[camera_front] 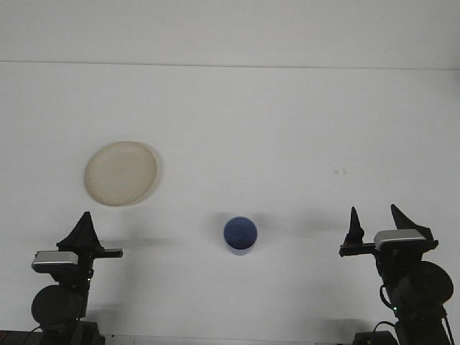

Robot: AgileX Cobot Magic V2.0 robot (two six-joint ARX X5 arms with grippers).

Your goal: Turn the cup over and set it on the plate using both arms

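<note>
Front view, sole view of the lot: left gripper (81, 228), low at the near edge, its dark fingers seen as one closed-looking point, nothing held, though the angle leaves the exact gap uncertain; right gripper (374, 223), likewise low at the near edge, two dark fingers standing visibly apart with bare table between them, nothing held; cup (240, 235), blue, small, standing on the table between the two grippers, inboard of each and about level with their tips, well apart from both; whether its mouth faces up or down cannot be told for certain from above, the top reading as a flat blue disc; plate (121, 172), pale cream, round, shallow, lying ahead of the left gripper and a little inboard of it, well apart from the cup and empty; table (287, 129), plain white. Handling, by judgement: cup likely light, rigid plastic with a smooth and possibly slippery wall, liable to tip or skid if nudged; best taken across the side wall at mid-height, leaving the opposite end free for the second gripper during the flip. Markings: no brand, label or legible writing on any item.
</note>
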